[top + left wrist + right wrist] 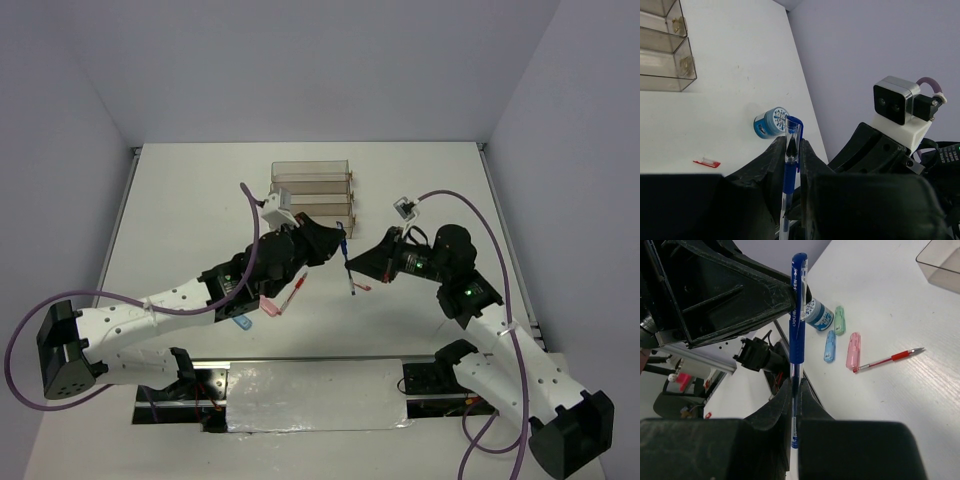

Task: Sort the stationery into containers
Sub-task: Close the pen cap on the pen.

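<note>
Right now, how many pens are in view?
2. The blue pen is gripped by the left hand and the right hand; the red pen lies on the table beside the pink capsule. Others may be hidden.

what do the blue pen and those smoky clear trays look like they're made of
Blue pen with a clip: probably hard glossy plastic; it shines and its barrel is partly see-through. Smoky clear rectangular trays: likely rigid transparent plastic; the table shows through their walls.
</note>
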Controlling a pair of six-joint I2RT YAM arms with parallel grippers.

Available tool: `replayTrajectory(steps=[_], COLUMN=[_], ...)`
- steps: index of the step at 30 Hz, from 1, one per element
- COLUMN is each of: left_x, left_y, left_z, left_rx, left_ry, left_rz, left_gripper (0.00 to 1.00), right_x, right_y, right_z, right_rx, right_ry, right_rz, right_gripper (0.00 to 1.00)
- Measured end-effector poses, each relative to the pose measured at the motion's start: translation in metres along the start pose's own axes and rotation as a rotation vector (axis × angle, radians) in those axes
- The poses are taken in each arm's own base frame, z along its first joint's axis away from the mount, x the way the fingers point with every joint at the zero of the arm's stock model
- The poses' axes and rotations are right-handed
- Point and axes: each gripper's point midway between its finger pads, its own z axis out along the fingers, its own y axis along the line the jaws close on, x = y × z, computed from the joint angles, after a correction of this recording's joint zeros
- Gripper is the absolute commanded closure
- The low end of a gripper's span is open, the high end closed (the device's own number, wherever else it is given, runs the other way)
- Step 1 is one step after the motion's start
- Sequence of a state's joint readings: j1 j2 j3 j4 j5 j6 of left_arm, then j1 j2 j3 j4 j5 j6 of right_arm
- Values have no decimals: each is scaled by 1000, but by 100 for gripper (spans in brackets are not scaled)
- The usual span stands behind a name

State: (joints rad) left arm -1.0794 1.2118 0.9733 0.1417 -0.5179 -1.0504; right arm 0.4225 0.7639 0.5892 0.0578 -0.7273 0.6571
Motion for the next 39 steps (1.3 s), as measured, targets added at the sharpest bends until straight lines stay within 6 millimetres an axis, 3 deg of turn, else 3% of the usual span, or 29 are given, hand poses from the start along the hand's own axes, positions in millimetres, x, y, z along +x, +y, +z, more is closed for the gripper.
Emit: replayTrajectory(steps=[13, 30, 39], left_x=[-5, -21, -26], left_y=[1, -12, -12], left_z=[2, 6, 1], left_rx=[-1, 38, 32], left_ry=[-14, -89, -96], left_rz=[-3, -17, -17], left_gripper=[100, 100, 100], right_x=[-7, -32, -32], right_y=[-6, 5, 8], right_z=[3, 7, 7], right_rx=[-52, -91, -125], right_ry=[18, 34, 33], right_rz=[-24, -31, -59], right_gripper=[100, 100, 100])
